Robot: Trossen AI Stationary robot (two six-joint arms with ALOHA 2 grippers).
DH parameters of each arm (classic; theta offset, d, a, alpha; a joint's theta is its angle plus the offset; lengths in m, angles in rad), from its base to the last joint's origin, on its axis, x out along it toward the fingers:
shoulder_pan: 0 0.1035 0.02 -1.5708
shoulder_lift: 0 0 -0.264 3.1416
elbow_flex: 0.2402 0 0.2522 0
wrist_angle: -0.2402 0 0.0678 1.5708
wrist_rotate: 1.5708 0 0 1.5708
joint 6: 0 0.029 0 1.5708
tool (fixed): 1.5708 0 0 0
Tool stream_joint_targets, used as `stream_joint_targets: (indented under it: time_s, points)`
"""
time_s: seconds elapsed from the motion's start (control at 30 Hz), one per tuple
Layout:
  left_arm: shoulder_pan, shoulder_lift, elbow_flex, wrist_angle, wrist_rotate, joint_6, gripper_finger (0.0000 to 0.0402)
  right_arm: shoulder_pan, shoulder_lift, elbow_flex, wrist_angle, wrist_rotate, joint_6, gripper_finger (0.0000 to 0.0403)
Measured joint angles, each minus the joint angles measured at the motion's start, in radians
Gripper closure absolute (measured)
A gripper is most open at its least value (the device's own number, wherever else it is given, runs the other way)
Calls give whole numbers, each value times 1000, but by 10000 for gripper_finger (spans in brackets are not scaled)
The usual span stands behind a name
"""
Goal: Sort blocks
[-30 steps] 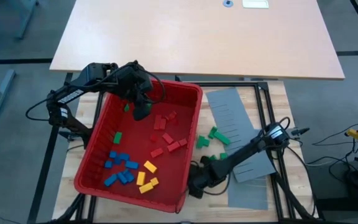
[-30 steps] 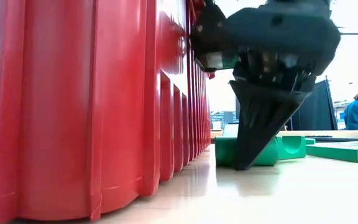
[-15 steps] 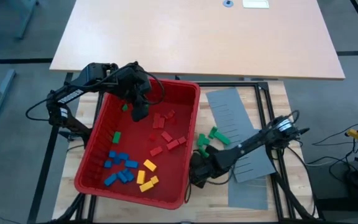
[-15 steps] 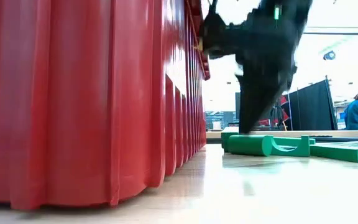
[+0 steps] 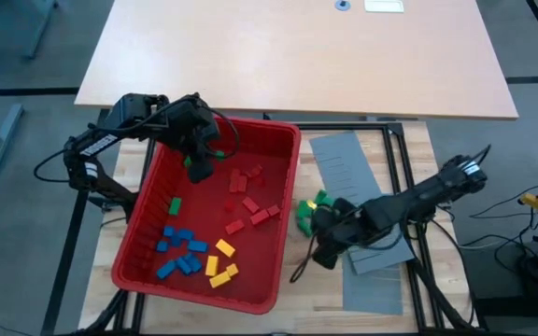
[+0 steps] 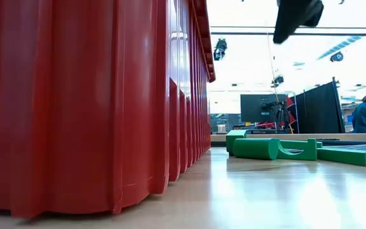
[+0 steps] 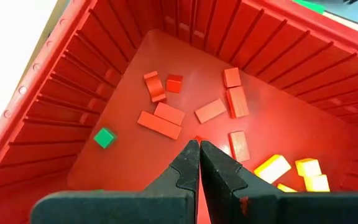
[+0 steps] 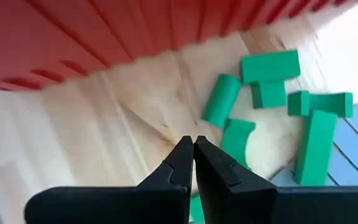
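Red, blue, yellow and green blocks (image 5: 197, 246) are being held in the red bin (image 5: 288, 177); more green ones (image 8: 267, 67) are lying beside it. Both the left gripper (image 7: 199, 152) and right gripper (image 8: 192, 146) are being kept clenched, empty.

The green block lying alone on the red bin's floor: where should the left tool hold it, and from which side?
Probably from straight above, closing on two opposite side faces of the green block. It lies flat on the floor of the red bin, apart from the red blocks, with free space around it. The left tool is shut, so open it first.
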State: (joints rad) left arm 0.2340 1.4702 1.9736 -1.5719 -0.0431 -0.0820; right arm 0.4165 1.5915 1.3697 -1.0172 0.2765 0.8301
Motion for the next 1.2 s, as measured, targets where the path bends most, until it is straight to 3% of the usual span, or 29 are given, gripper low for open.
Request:
stream_joint_targets:
  time_s: [0.17,0.37,0.53,0.7,0.9,1.2]
  points:
    - [4,-1,-2,2,-43,33,402,-7,-92,0,41,0,-20,403]
    - [56,6,-73,5,-45,117,402,-39,-228,0,272,54,-151,403]
    - [147,-8,-227,51,-11,154,402,-79,-315,0,413,93,-257,403]
    - [269,-53,-431,179,76,197,402,-108,-350,2,425,94,-292,403]
    - [436,-54,-635,306,80,258,402,-111,-345,2,425,92,-299,403]
    - [576,-35,-780,343,80,288,396,-116,-339,2,432,91,-285,403]
